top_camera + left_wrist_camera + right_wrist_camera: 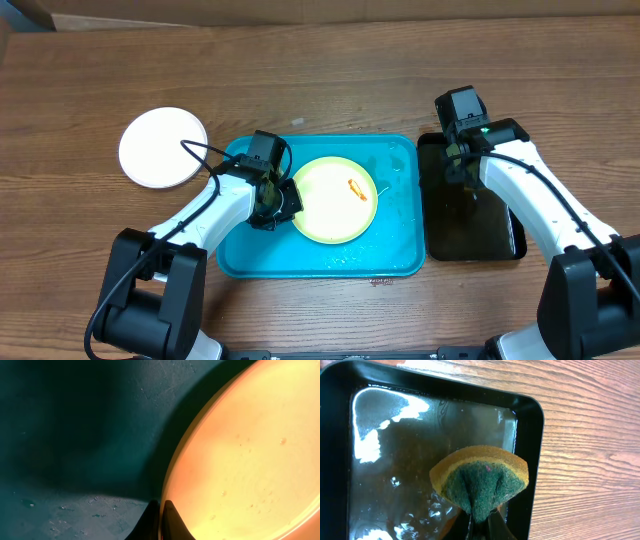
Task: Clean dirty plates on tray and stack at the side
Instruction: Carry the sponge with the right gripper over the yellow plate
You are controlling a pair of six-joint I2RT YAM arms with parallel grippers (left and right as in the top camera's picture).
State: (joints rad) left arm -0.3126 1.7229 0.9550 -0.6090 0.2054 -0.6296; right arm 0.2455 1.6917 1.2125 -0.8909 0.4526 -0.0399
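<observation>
A pale yellow plate (335,200) with a small orange-red smear (355,188) lies in the turquoise tray (400,245). My left gripper (283,200) is at the plate's left edge. In the left wrist view its fingers (161,512) are shut on the rim of the plate (240,460), over the tray's wet floor (75,435). A white plate (163,148) sits on the table left of the tray; I cannot tell whether another lies under it. My right gripper (460,152) is shut on a yellow-and-green sponge (480,477), held over the black tray (395,460).
The narrow black tray (495,240) holds water and stands right of the turquoise tray. Water drops lie on the turquoise tray's floor. Wooden table runs all round; its far edge is at the top.
</observation>
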